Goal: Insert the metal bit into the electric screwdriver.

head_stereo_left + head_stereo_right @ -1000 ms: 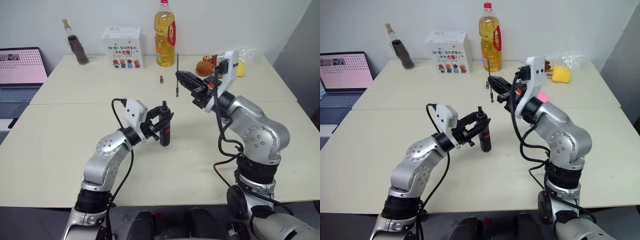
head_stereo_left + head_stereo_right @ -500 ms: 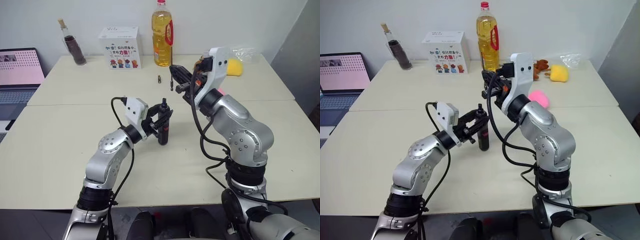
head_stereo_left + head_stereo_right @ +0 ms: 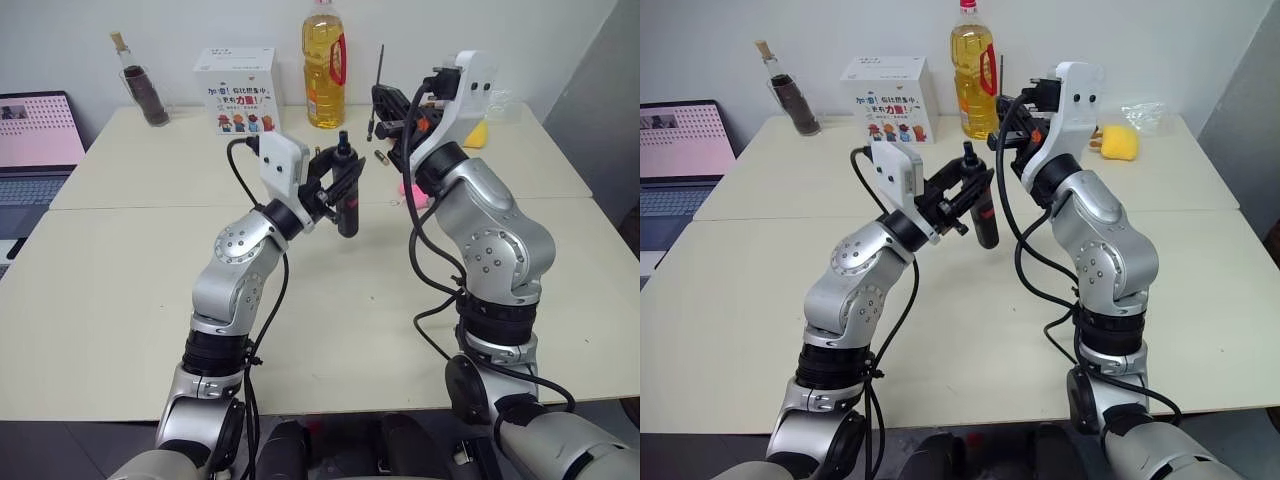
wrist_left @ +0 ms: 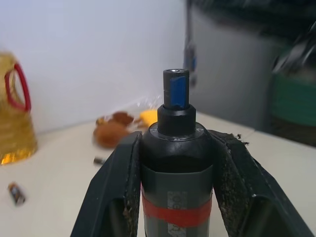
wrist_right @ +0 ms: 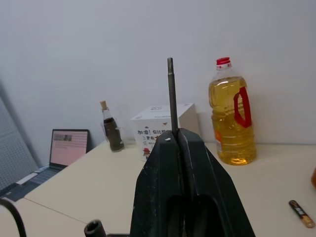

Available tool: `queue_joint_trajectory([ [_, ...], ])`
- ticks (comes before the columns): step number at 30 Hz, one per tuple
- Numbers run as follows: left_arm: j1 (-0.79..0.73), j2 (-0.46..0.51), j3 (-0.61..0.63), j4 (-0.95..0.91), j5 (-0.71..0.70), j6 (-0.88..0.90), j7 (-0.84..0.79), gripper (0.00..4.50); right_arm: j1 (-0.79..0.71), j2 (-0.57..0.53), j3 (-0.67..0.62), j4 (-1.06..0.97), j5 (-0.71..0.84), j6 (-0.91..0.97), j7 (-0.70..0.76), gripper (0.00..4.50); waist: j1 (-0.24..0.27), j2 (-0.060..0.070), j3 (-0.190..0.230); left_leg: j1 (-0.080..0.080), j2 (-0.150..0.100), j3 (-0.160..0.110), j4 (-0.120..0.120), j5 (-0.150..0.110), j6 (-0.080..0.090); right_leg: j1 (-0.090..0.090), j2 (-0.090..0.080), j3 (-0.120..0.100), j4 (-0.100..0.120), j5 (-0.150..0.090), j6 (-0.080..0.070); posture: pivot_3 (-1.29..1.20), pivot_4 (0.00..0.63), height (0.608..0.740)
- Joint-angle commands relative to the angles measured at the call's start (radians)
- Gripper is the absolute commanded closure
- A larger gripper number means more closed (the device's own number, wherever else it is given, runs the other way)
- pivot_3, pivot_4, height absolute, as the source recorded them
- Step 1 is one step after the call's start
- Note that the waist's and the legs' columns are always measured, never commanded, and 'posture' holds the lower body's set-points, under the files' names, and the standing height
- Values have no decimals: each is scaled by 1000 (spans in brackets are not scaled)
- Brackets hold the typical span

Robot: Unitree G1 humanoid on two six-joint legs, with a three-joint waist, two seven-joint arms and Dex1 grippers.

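Metal bit (image 5: pixel 172 94) pinched between right fingers (image 5: pixel 183 163); left fingers (image 4: pixel 123 192) clamp electric screwdriver (image 4: pixel 176 163).

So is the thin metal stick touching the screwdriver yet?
Apart. The left eye view shows the metal bit upright in the right gripper, with table showing between it and the electric screwdriver in the left gripper.

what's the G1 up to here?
It is partway through fitting a bit into a driver. The left gripper is shut on the electric screwdriver, held upright above the table with its socket end up. The right gripper is shut on the metal bit, held roughly upright, higher and to the screwdriver's right. The two are apart, so the bit is not yet inserted.
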Motion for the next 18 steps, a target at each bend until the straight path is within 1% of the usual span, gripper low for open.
queue_joint_trajectory([
  [1,-32,-26,-17,13,34,-72,3,2850,-15,-6,23,-21,-12,-34,-7,4492,1,0,0,0,0,0,0,0,0,0,0,0,0,0,0,0,150,740],
  [2,-35,-32,-20,25,42,-80,4,2850,-15,-7,27,-19,-17,-36,-10,4492,1,0,0,0,0,0,0,0,0,0,0,0,0,0,0,0,150,740],
  [5,-86,-92,-38,150,110,-159,62,2850,-29,-21,69,18,-109,-67,-65,4492,3,0,0,0,-1,1,0,0,0,0,-1,0,-1,0,0,0,150,740],
  [9,-151,-145,-38,290,174,-256,119,2850,-51,-29,110,65,-201,-119,-115,4492,5,0,0,-1,-1,1,1,0,0,0,-2,0,0,0,1,0,150,740],
  [11,-176,-165,-43,365,209,-295,154,2850,-52,-14,118,85,-229,-137,-147,4492,5,0,0,-1,-1,1,1,0,0,0,-2,0,-1,0,1,0,150,740],
  [14,-191,-187,-49,429,235,-337,167,2850,-43,15,131,105,-257,-177,-171,4492,3,0,0,-1,-1,1,0,0,0,0,-2,1,-1,0,1,0,150,740],
  [18,-187,-219,-45,455,242,-352,181,2850,-31,68,147,129,-287,-244,-203,4492,2,0,0,-1,-1,2,0,0,0,-1,-1,1,0,0,1,0,150,740],
])
